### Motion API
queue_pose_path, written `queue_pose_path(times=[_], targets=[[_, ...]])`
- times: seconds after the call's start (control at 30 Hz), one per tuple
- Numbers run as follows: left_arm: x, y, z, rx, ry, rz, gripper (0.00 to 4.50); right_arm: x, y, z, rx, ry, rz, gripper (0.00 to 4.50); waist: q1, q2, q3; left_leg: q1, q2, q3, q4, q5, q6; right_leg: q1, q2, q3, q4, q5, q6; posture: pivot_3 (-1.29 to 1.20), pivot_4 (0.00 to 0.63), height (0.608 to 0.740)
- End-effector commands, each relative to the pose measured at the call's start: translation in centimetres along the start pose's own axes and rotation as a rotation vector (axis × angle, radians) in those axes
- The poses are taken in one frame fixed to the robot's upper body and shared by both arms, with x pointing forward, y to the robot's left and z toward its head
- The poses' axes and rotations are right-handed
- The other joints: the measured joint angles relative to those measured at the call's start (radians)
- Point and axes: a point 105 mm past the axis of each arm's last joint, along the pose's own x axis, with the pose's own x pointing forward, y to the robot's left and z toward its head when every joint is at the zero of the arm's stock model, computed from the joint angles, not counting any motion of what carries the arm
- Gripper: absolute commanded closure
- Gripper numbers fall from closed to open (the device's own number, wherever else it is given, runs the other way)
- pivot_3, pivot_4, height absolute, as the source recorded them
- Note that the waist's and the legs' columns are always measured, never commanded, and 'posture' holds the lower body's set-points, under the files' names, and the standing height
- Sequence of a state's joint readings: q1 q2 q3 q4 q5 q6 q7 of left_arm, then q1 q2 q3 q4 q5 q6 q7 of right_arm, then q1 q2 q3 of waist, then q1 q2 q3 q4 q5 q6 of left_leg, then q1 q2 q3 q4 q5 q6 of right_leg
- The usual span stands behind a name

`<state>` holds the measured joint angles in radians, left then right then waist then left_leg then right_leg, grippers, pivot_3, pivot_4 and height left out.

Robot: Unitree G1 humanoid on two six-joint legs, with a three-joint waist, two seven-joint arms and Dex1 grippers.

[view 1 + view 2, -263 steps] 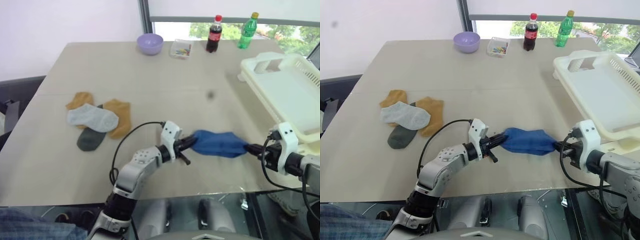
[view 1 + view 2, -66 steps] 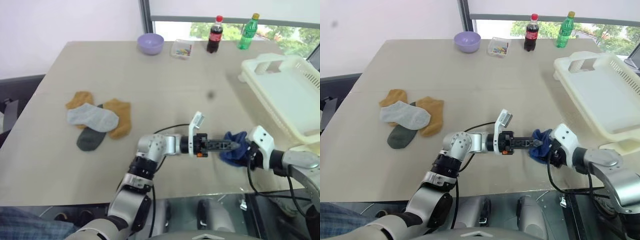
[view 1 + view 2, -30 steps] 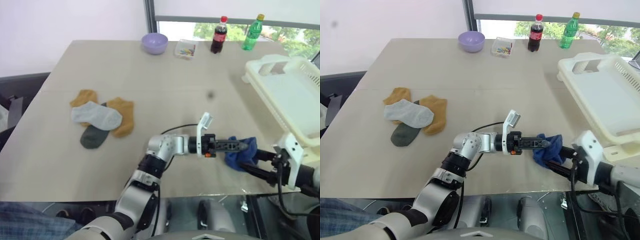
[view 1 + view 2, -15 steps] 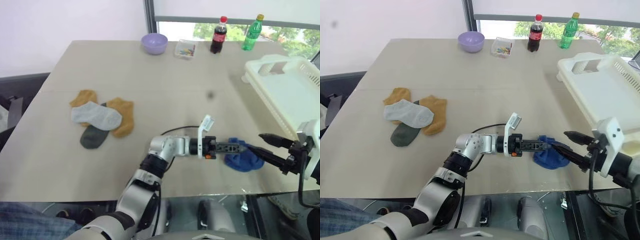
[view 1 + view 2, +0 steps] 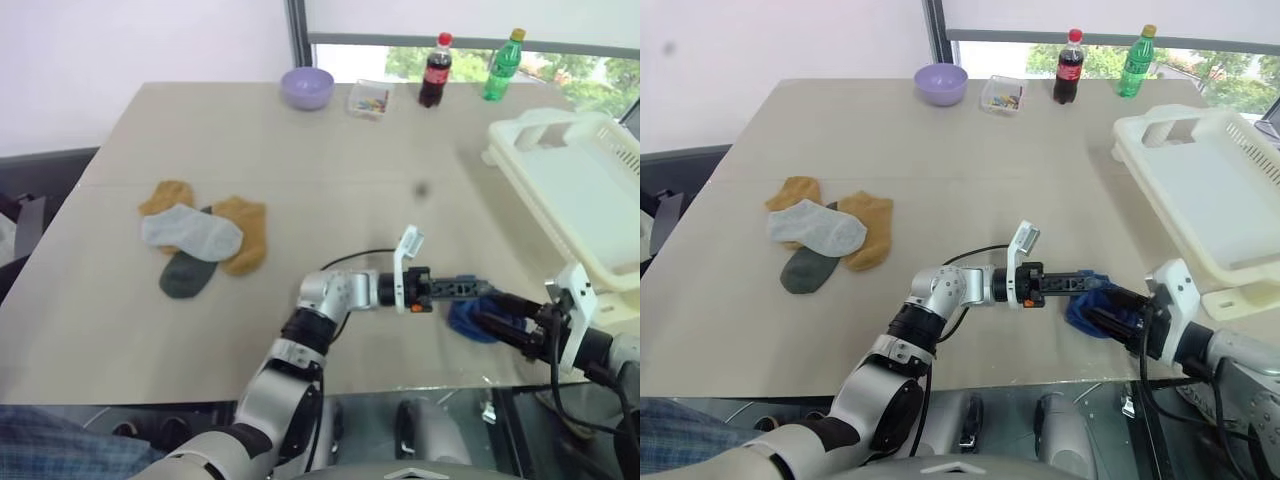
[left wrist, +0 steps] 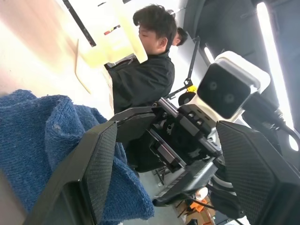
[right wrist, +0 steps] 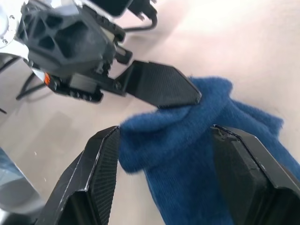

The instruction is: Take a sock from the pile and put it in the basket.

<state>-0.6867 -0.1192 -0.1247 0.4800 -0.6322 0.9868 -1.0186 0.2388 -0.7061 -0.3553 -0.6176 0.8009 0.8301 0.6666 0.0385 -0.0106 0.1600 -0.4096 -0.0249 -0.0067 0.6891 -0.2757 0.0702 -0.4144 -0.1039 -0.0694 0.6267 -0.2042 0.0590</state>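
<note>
From the head views, the sock (image 5: pixel 1092 308) lies bunched at the table's (image 5: pixel 940 160) near right edge, well apart from the pile (image 5: pixel 825 235) at left and short of the basket (image 5: pixel 1200 190) at far right. Both grippers meet at it, likely for a handover. In the left wrist view, the left gripper (image 6: pixel 159 154) has its jaws apart, the sock beside 1 finger. In the right wrist view, the right gripper (image 7: pixel 164 164) straddles the sock, jaws apart, not yet clamped.

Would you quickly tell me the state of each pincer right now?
Left pincer: open, fingers at the blue sock, not gripping it.
Right pincer: open, straddling the sock.
</note>
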Motion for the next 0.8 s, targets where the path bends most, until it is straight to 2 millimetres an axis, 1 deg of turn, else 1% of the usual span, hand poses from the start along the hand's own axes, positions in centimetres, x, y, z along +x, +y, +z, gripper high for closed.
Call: queue_pose_path(times=[0.03, 0.17, 0.3, 0.37, 0.47, 0.57, 0.63, 0.73, 0.8], targets=[[0.7, -1.2, 1.0, 0.040, -0.039, -0.060, 0.87, 0.5, 0.5, -0.3, -0.037, 0.030, -0.002, 1.40, 0.000, 0.000, 0.000, 0.000, 0.000, 0.000, 0.000, 0.000, 0.000, 0.000, 0.000, 0.000, 0.000, 0.000, 0.000, 0.00, 0.150, 0.737], [0.7, -2.1, 2.3, 0.059, -0.097, -0.103, 0.87, 1.2, -0.7, -1.4, -0.057, 0.077, -0.080, 1.40, 0.000, 0.000, 0.000, 0.000, 0.000, 0.000, 0.000, 0.000, 0.000, 0.000, 0.000, 0.000, 0.000, 0.000, 0.000, 0.00, 0.150, 0.737], [-0.2, -2.4, 3.3, 0.094, -0.135, -0.106, 0.87, 1.3, -1.0, -1.8, -0.065, 0.090, -0.101, 1.40, 0.000, 0.000, 0.000, 0.000, 0.000, 0.000, 0.000, 0.000, 0.000, 0.000, 0.000, 0.000, 0.000, 0.000, 0.000, 0.00, 0.150, 0.737], [-1.3, -1.7, 4.0, 0.124, -0.147, -0.046, 0.87, 1.2, -1.0, -1.7, -0.059, 0.076, -0.101, 1.40, 0.000, 0.000, 0.000, 0.000, 0.000, 0.000, 0.000, 0.000, 0.000, 0.000, 0.000, 0.000, 0.000, 0.000, 0.000, 0.00, 0.150, 0.737], [-3.0, -0.7, 4.6, 0.105, -0.164, 0.024, 0.87, 1.1, -0.9, -1.5, -0.056, 0.063, -0.102, 1.40, -0.001, 0.000, 0.000, 0.000, 0.000, 0.000, 0.000, 0.000, 0.000, 0.000, 0.000, 0.000, 0.000, 0.000, 0.000, 0.00, 0.150, 0.737], [-4.0, 0.3, 4.1, 0.090, -0.138, 0.085, 0.87, 1.1, -0.8, -1.2, -0.050, 0.043, -0.100, 1.40, -0.001, 0.000, 0.000, 0.001, 0.000, 0.000, 0.000, 0.000, 0.000, 0.000, 0.001, 0.000, 0.001, 0.000, 0.000, 0.00, 0.150, 0.737], [-4.3, 0.8, 2.9, 0.053, -0.087, 0.106, 0.87, 1.0, -0.9, -0.6, -0.044, 0.011, -0.100, 1.40, 0.002, 0.000, 0.000, 0.001, 0.000, 0.000, 0.000, 0.000, 0.000, 0.000, 0.001, 0.000, 0.001, 0.000, 0.000, 0.00, 0.150, 0.737], [-4.0, 1.0, 1.2, 0.050, -0.002, 0.106, 0.87, 0.7, -0.8, 0.4, -0.043, -0.027, -0.093, 1.40, 0.000, 0.000, 0.000, 0.001, -0.001, 0.001, 0.000, 0.000, 0.000, 0.001, 0.000, 0.001, 0.001, 0.000, 0.000, 0.00, 0.150, 0.737], [-3.3, 0.8, 0.5, 0.054, 0.028, 0.087, 0.87, 0.5, -0.7, 1.0, -0.043, -0.047, -0.088, 1.40, 0.001, 0.000, 0.000, 0.001, -0.001, 0.001, 0.000, 0.000, 0.000, 0.000, 0.000, 0.001, 0.001, 0.000, 0.000, 0.00, 0.150, 0.737]])
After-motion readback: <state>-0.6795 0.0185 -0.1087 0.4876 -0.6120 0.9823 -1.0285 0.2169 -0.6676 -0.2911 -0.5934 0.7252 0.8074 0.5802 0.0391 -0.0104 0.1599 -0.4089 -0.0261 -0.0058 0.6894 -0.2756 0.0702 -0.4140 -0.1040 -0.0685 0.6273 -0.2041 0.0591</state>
